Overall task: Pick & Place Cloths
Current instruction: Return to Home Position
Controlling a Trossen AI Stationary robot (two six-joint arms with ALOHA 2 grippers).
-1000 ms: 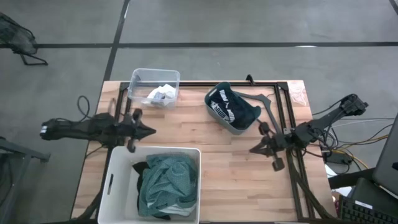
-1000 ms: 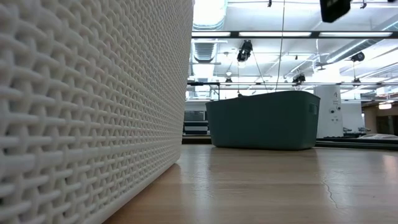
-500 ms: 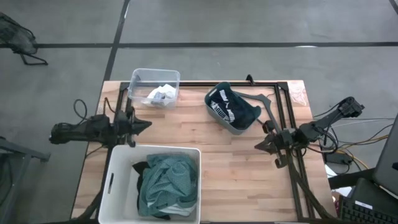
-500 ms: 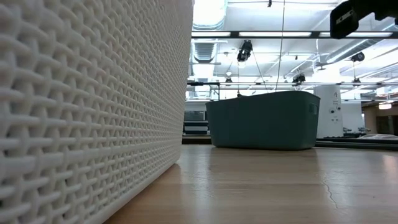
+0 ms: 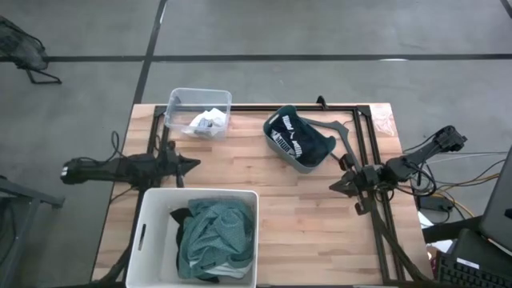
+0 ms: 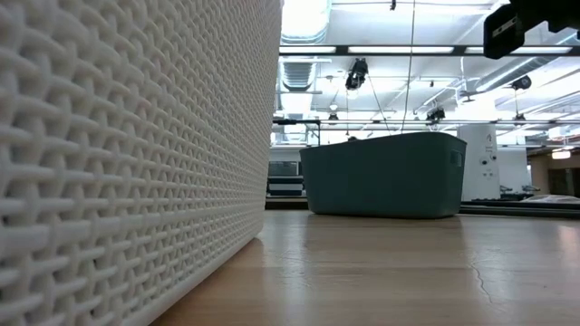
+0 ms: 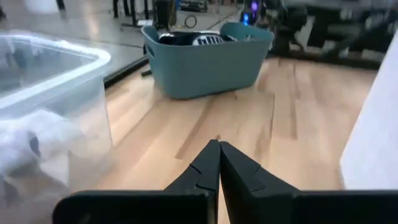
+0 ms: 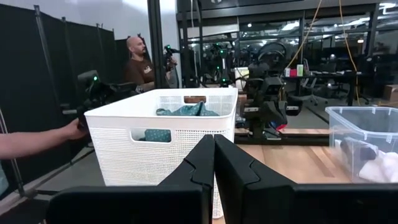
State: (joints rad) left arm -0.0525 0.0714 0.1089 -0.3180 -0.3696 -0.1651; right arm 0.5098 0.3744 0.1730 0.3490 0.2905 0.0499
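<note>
Teal-green and black cloths lie heaped in the white tub at the near left. A white cloth sits in the clear bin at the far left. A dark cloth with white lettering lies in the teal basket. My left gripper is shut and holds nothing, just past the tub's far wall, pointing toward the table's right. My right gripper is shut and holds nothing, near the table's right edge, pointing at the tub.
A black metal frame runs along the table's far and right sides. Bare wood lies between the tub and the basket. Beyond the table a person stands, and a hand reaches in by the tub.
My left gripper has sunk toward the table by the tub's far wall and swung a little about, still shut. My right gripper has drawn back toward the table's right edge and come down a little, still shut. The cloths lie as before.
</note>
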